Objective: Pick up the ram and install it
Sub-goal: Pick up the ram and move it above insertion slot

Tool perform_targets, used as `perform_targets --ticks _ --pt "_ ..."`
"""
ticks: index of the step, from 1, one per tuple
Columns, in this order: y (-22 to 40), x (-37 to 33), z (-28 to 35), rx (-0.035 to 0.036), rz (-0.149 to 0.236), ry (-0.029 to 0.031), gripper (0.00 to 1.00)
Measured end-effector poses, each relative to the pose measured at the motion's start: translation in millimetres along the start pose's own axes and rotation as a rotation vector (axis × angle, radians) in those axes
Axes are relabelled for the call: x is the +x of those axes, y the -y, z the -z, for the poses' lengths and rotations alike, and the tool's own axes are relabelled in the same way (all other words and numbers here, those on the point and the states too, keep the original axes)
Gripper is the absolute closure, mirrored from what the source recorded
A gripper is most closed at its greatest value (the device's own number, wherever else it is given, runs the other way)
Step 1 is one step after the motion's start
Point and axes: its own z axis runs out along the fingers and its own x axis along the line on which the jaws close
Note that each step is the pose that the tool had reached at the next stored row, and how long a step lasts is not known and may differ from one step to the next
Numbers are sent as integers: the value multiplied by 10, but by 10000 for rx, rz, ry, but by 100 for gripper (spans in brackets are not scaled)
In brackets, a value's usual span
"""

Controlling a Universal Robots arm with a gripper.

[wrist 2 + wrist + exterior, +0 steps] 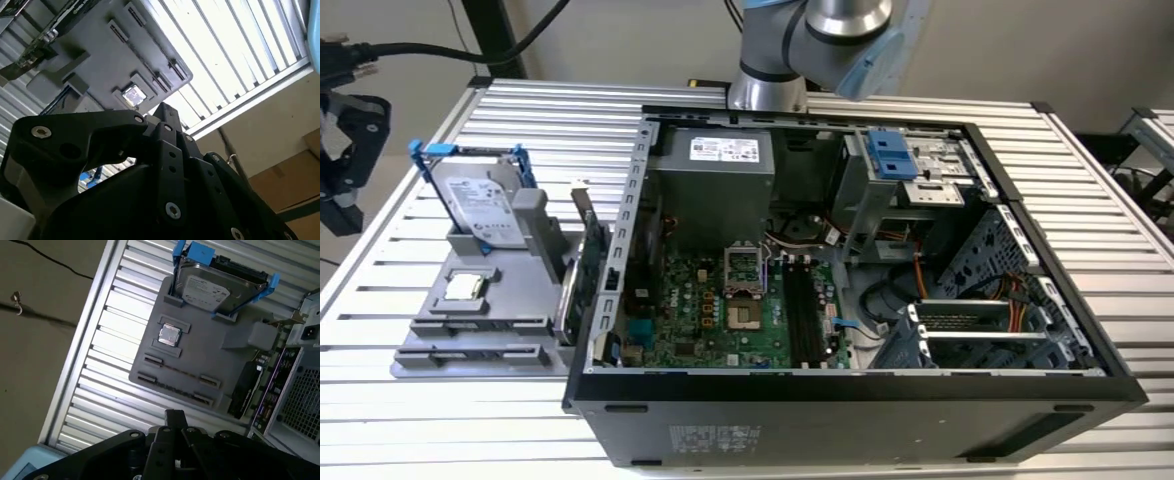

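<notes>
Ram, a long, thin, dull grey-green memory stick (172,389), seems to stand on its edge in the nearest row of the flat grey plastic holder (200,355), between two small clips. I cannot be fully sure, because only a dark narrow line is visible there. On the same holder are a silver hard drive in a blue frame (207,290) and a small square silver chip (169,335). The holder lies on the ribbed metal surface (454,420), just beside the open black computer case (854,385).

In the first wrist view the jaws hang above the holder, well apart from the stick. I cannot tell how far they are open, and nothing seems to be between them. In my judgement the pick-up step is only at its approach, so the task is near its beginning. The long black memory slots (807,310) on the green motherboard (687,300) look unoccupied.

A grasp here would call for jaws lined up across the thin stick (not along it) and lowered straight, clear of the clips and the chip.
</notes>
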Motion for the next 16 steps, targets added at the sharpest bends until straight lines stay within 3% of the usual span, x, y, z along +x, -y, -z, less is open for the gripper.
perform_targets --ticks 7,16 --pt "0 0 1 13 1279 -50 100" --pt "-2 -1 -12 50 2738 -55 100"
